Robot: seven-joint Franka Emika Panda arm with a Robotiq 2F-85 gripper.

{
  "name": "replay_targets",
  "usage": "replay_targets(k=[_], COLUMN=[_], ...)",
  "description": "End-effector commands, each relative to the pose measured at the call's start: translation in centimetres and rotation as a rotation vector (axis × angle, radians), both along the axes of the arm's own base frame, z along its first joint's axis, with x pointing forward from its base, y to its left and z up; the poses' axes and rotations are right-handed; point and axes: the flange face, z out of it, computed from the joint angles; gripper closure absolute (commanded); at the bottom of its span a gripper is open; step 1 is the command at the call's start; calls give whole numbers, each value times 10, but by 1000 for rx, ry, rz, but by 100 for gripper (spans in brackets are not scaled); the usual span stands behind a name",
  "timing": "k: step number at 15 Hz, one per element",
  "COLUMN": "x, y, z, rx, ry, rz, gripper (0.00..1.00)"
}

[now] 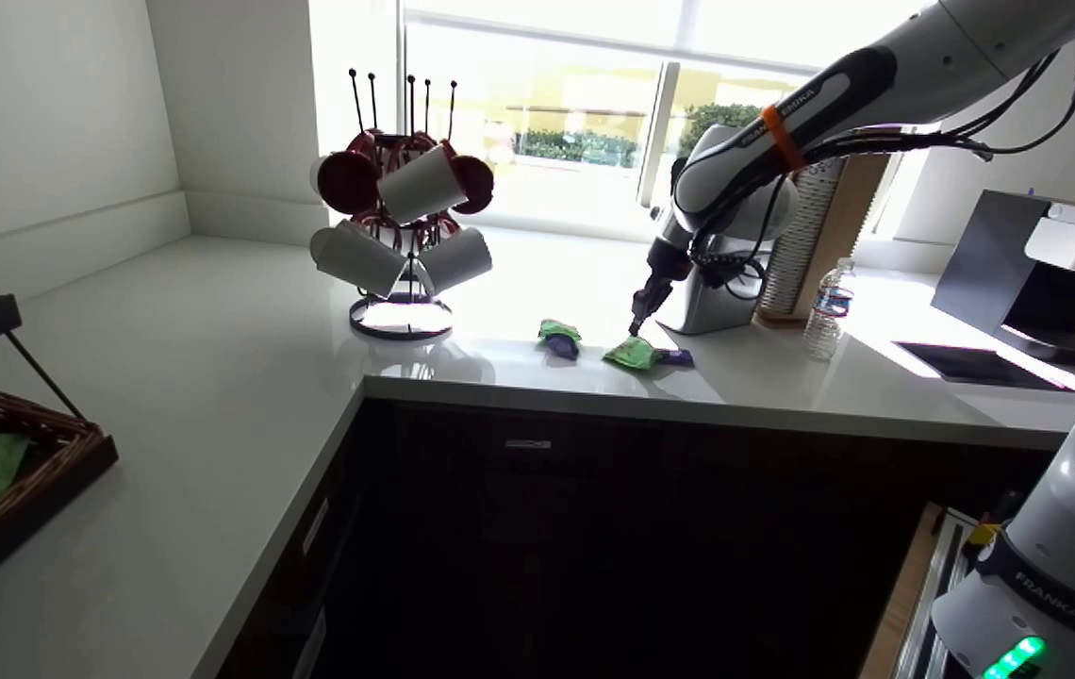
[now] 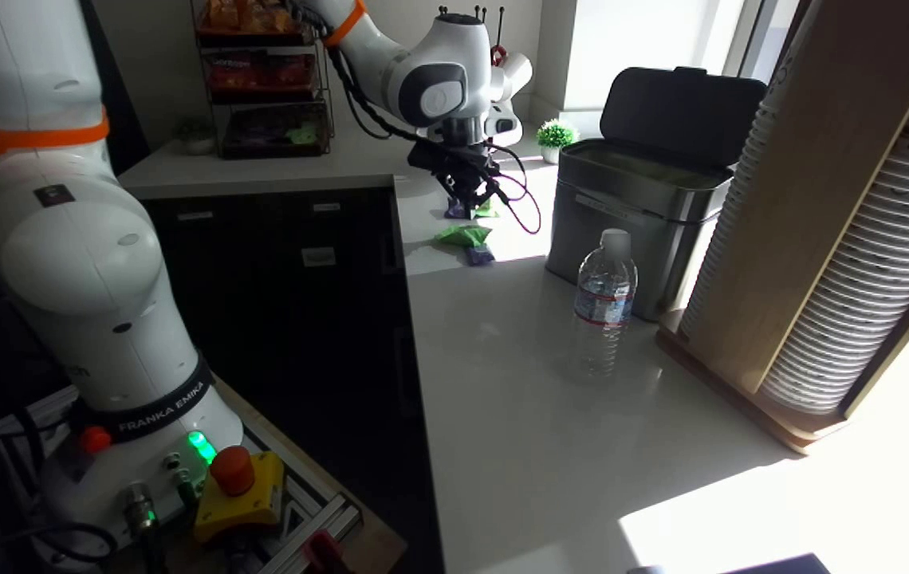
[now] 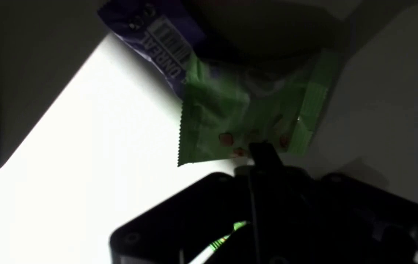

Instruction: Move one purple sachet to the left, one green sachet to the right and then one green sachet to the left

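— How is your claw [image 3: 262, 147]?
— I have it clenched, jaws together, tip at the margin of a green sachet [image 3: 223, 121]; a purple sachet [image 3: 157, 40] touches that one.
— Room?
— I see a strip of countertop [image 1: 585, 379] between both and the front edge [image 1: 537, 401]. A metal bin [image 2: 666, 243] stands near the claw, opposite; beyond the claw lie another green sachet [image 1: 557, 327] and another purple sachet [image 1: 562, 348].

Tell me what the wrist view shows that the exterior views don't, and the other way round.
Only the wrist view shows readable UNREAL lettering and a barcode on a purple sachet. Only the exterior views show the water bottle and stacked cups. Shared: that purple sachet, a green sachet at its end, and the gripper, shut near the green one's edge; contact is unclear.
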Motion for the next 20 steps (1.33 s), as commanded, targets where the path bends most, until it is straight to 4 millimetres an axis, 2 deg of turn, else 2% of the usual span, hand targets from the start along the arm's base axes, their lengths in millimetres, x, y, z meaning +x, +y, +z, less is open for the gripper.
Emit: replay_targets(k=[1,4,8,17,20], x=[1,8,24,76,92], y=[0,0,3,36,40], z=[30,41,43,27,16], rx=[-12,-4,18,98,92], ry=[-63,-107,-173,-250,-271], rz=[-18,-28,-43,-4,7], gripper=[100,100,100,100,100])
